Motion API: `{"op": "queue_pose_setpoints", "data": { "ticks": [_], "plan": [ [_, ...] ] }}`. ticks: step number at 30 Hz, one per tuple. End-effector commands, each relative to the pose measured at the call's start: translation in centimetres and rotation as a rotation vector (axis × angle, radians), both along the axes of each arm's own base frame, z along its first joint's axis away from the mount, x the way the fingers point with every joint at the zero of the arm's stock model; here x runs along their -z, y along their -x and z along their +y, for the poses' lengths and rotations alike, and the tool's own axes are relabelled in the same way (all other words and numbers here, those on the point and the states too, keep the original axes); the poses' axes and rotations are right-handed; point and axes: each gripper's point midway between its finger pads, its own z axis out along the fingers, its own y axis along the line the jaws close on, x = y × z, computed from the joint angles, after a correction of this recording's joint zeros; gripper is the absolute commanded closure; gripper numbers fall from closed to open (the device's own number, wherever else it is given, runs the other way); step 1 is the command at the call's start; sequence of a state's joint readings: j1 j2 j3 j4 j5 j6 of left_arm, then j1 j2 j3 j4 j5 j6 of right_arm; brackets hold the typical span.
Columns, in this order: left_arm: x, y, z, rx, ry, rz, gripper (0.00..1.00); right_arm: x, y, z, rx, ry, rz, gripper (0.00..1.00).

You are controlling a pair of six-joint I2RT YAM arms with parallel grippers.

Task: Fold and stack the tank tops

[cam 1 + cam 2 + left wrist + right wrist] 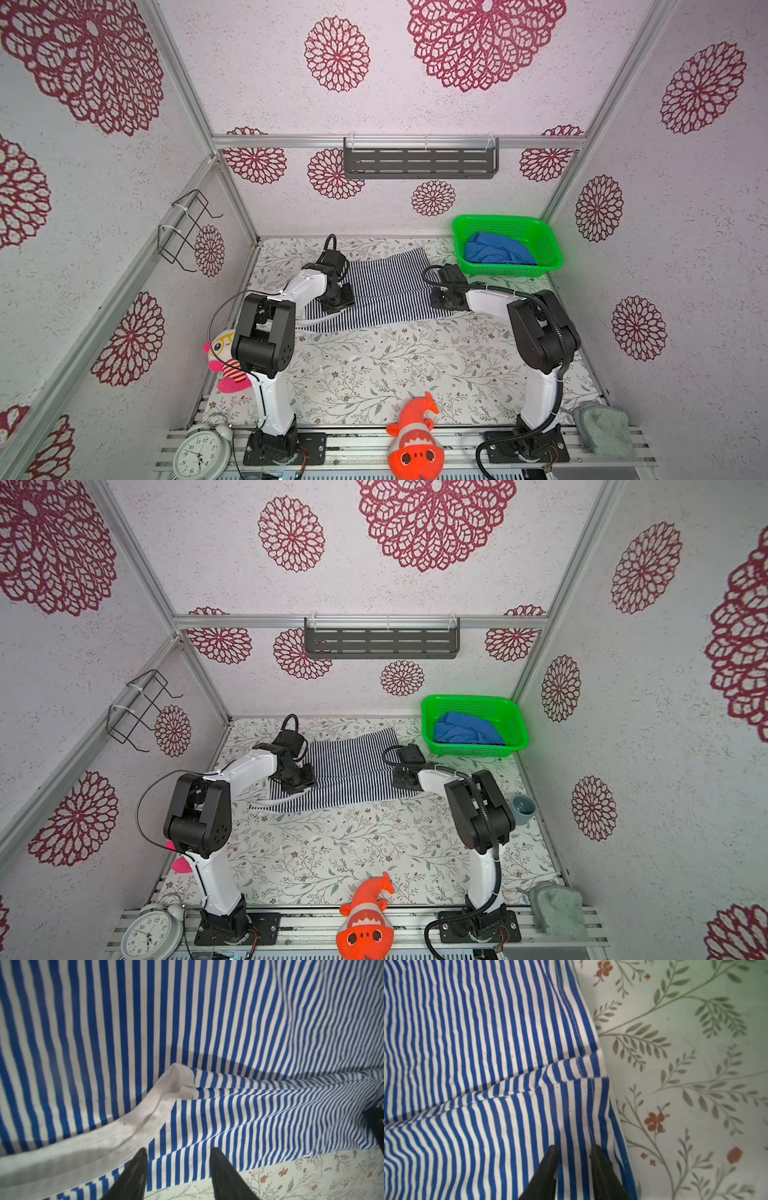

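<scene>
Nearest me, the floral surface (374, 374) had an orange plush toy reaching over its edge. Beyond it, toward the far edge, the striped tank top (390, 286) lay partly folded lengthwise. My left gripper (179, 1150) hovered spread over its strap end. My right gripper (573, 1147) sat over the hem corner, jaws narrowly apart, pinching nothing visible. To fold well, I judged both should catch matching edges and travel together, keeping the stripes aligned. In the far right corner, the blue tank top (496, 249) sat crumpled in a green basket (507, 271).

Site: staged robot test booth. Evidence: silver aluminium-profile frame (291, 142), panels papered with crimson rosettes (336, 54), floral-print table cover (374, 374); I stand bolted to a slotted metal rail (353, 446).
</scene>
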State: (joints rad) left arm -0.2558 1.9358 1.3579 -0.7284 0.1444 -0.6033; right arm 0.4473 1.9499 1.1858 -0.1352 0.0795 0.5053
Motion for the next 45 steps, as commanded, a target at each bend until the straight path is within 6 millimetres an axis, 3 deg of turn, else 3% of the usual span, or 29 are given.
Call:
{"op": "queue_pose_setpoints", "data": {
  "ticks": [1,6,11,14,17,20,22,25,28,29,32,36,41,45],
  "plan": [
    [2.4,2.2,-0.7,0.013,0.025,0.074,0.48,4.9,7.0,-3.2,0.044,0.137,0.251,0.69],
    [4.6,7.2,-0.5,0.018,0.046,0.174,0.50,5.6,10.4,-4.4,0.065,0.159,0.307,0.69],
    [4.7,11.4,-0.6,0.031,0.064,0.250,0.52,5.5,14.7,-5.8,0.093,0.175,0.352,0.69],
    [3.7,13.6,-0.8,0.065,0.048,0.292,0.52,4.9,17.0,-6.1,0.098,0.162,0.369,0.69],
    [0.5,13.4,-0.2,0.100,0.010,0.255,0.52,2.0,16.4,-5.3,0.056,0.131,0.314,0.69],
    [-3.6,9.7,1.1,0.156,-0.076,0.148,0.50,-3.0,12.6,-4.2,-0.020,0.141,0.177,0.67],
    [-6.1,5.8,1.9,0.177,-0.119,0.065,0.49,-6.1,9.3,-3.5,-0.074,0.158,0.098,0.65],
    [-8.8,-0.5,2.3,0.214,-0.165,-0.092,0.49,-8.8,4.4,-3.1,-0.105,0.203,-0.010,0.64],
    [-10.1,-6.3,2.2,0.225,-0.152,-0.236,0.49,-10.5,-0.1,-2.2,-0.131,0.211,-0.105,0.64],
    [-9.1,-7.6,2.0,0.237,-0.150,-0.238,0.48,-10.7,-1.4,-2.0,-0.138,0.212,-0.124,0.64],
    [-8.9,-12.0,2.1,0.247,-0.155,-0.324,0.46,-10.7,-5.2,-1.7,-0.151,0.204,-0.163,0.64],
    [-7.4,-16.1,1.8,0.252,-0.137,-0.388,0.44,-10.0,-9.7,-1.7,-0.139,0.200,-0.200,0.64],
    [-4.9,-19.9,2.0,0.213,-0.127,-0.422,0.43,-9.0,-14.4,-2.6,-0.081,0.143,-0.228,0.64],
    [-2.4,-21.6,1.7,0.174,-0.102,-0.406,0.45,-7.7,-17.2,-2.8,-0.068,0.075,-0.221,0.64]
  ]
}}
